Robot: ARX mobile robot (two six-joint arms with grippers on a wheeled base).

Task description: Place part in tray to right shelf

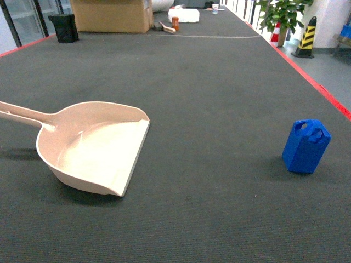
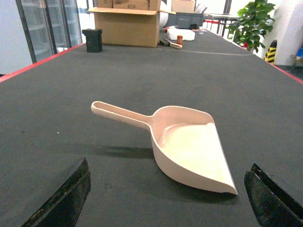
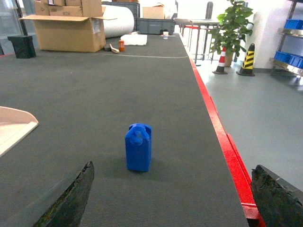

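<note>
The beige tray (image 1: 93, 148) lies on the dark mat at the left, with its handle pointing left and its lip facing right. The blue part (image 1: 306, 146) stands upright near the right edge, well apart from the tray. In the left wrist view, my left gripper (image 2: 168, 198) is open, just short of the tray (image 2: 189, 146) and holding nothing. My right gripper (image 3: 173, 198) is also open and empty, a short way in front of the part (image 3: 138, 147). The right shelf (image 3: 289, 28), bearing blue crates, shows at the far right. Neither gripper appears in the head view.
A red strip (image 3: 222, 146) marks the table's right edge, with grey floor beyond it. At the far end stand a cardboard box (image 1: 112, 15), a black bin (image 1: 64, 27) and small items (image 1: 184, 15). A plant (image 3: 232, 26), a cone (image 3: 221, 60) and a striped bollard (image 3: 247, 60) stand on the floor.
</note>
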